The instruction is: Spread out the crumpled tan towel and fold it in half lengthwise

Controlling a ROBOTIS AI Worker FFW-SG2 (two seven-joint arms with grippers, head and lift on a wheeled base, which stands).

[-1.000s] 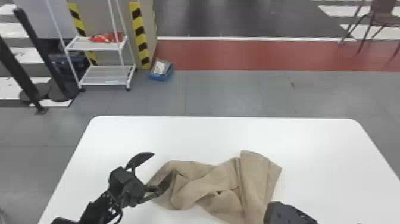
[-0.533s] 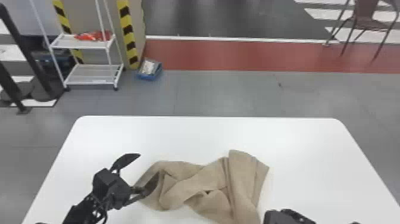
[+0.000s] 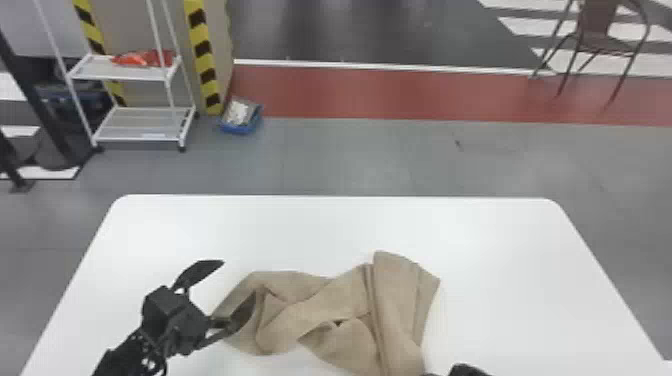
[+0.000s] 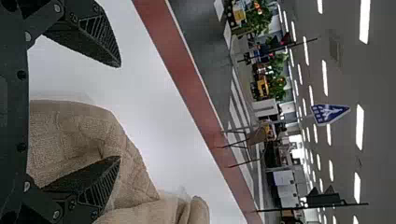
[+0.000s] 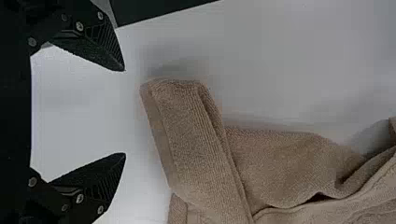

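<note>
The tan towel [image 3: 345,310] lies crumpled on the white table [image 3: 310,225], its right part folded over in a thick band. My left gripper [image 3: 225,285] is at the towel's left end with fingers wide apart, one over the cloth and the other above bare table. In the left wrist view, the left gripper [image 4: 119,112] has the towel [image 4: 74,135] under its lower finger. At the front edge of the head view shows a bit of my right gripper [image 3: 465,370]. The right wrist view has the right gripper [image 5: 125,112] open, facing the towel's folded end [image 5: 182,126] without touching it.
A white wire shelf [image 3: 140,125] with red items and a blue bin [image 3: 241,117] stand on the floor beyond the table. A brown chair [image 3: 600,40] is at the far right.
The head view has shifted, so floor items and table sit further left than at first. Relative to the towel, my left gripper has barely moved and the towel keeps its shape.
</note>
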